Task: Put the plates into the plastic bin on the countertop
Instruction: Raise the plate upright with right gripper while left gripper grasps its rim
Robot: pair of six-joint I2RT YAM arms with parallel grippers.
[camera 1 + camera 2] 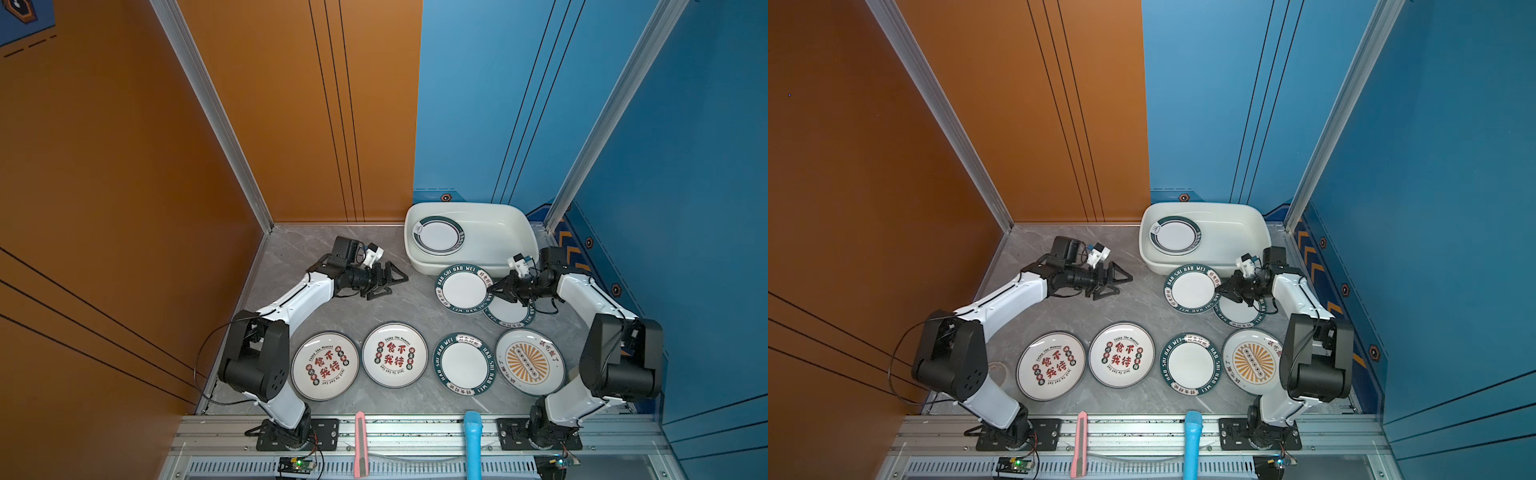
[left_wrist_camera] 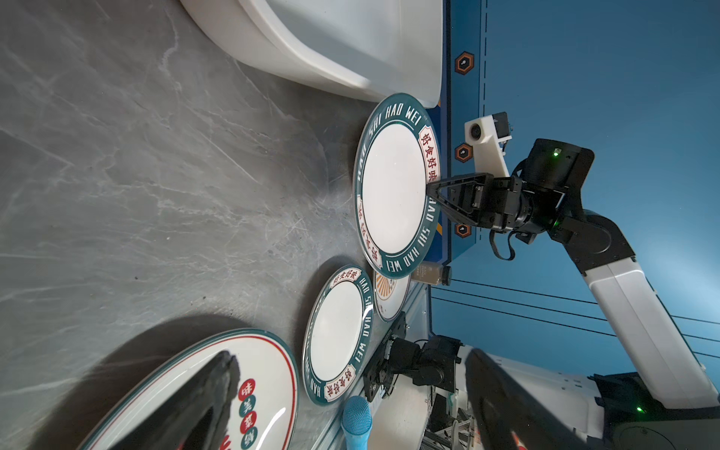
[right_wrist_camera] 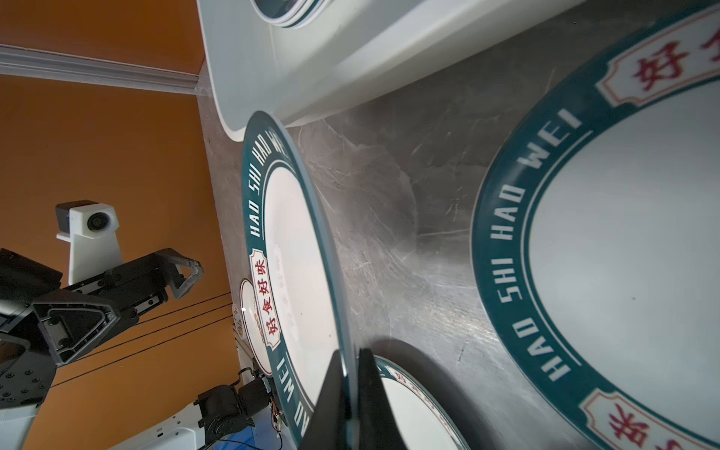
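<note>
My right gripper (image 1: 494,289) (image 3: 350,354) is shut on the rim of a green-rimmed "HAO SHI HAO WEI" plate (image 1: 462,289) (image 2: 393,187) (image 3: 300,249). It holds the plate above the countertop (image 1: 332,257), just in front of the plastic bin (image 1: 469,205) (image 1: 1204,204). One green-rimmed plate (image 1: 438,235) lies in the bin's left half. A similar plate (image 1: 509,316) lies under the right wrist. Several more plates sit in a front row, from the red-character plate (image 1: 325,365) to the sunburst plate (image 1: 528,361). My left gripper (image 1: 395,284) (image 1: 1121,284) (image 2: 350,354) hangs open and empty, left of the bin.
A pink utility knife (image 1: 360,440) and a blue handle (image 1: 473,440) rest on the aluminium rail at the front. Orange and blue walls close in the countertop on the left, back and right. Bare marble (image 1: 316,316) lies between the left gripper and the front row.
</note>
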